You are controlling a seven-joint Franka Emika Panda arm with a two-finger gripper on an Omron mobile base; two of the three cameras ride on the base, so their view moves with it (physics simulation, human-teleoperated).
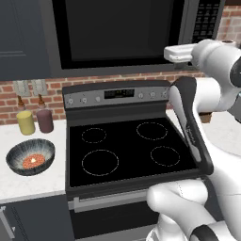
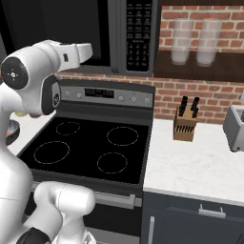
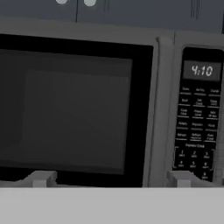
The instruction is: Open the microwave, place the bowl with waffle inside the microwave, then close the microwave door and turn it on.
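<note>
Microwave (image 3: 109, 109), large dark grey over-range box mounted above the black glass-top stove (image 1: 127, 146), shut at present: wide dark grey microwave door (image 3: 74, 109) with big black window flush in its frame, long vertical bar handle (image 3: 159, 113) at the door's right edge, beside the black keypad strip (image 3: 199, 118). Step in hand, judging by this: the first, opening the door; nothing yet grasped. Two-finger gripper (image 3: 111, 179) spread wide, empty, pointed straight at the front, pale grey finger tips (image 3: 41, 178) rising either side of the handle's lower end, apparently short of contact. Next move likely calls for closing in so the handle sits between the tips, pinching it, then pulling out along the door's arc; risk of slipping off the curved bar if caught too shallow.

Wide round bowl (image 1: 31, 156) with dark blue-grey and white streaks sits on the white counter (image 1: 28, 183) left of the stove, well apart from the gripper, small orange-red gridded waffle (image 1: 33, 161) inside it. Yellow and maroon jars (image 1: 35, 121) stand behind it.

Readable writing: clock display (image 3: 201, 70) showing "4:10". Keypad labels too blurred to read; no brand visible.
</note>
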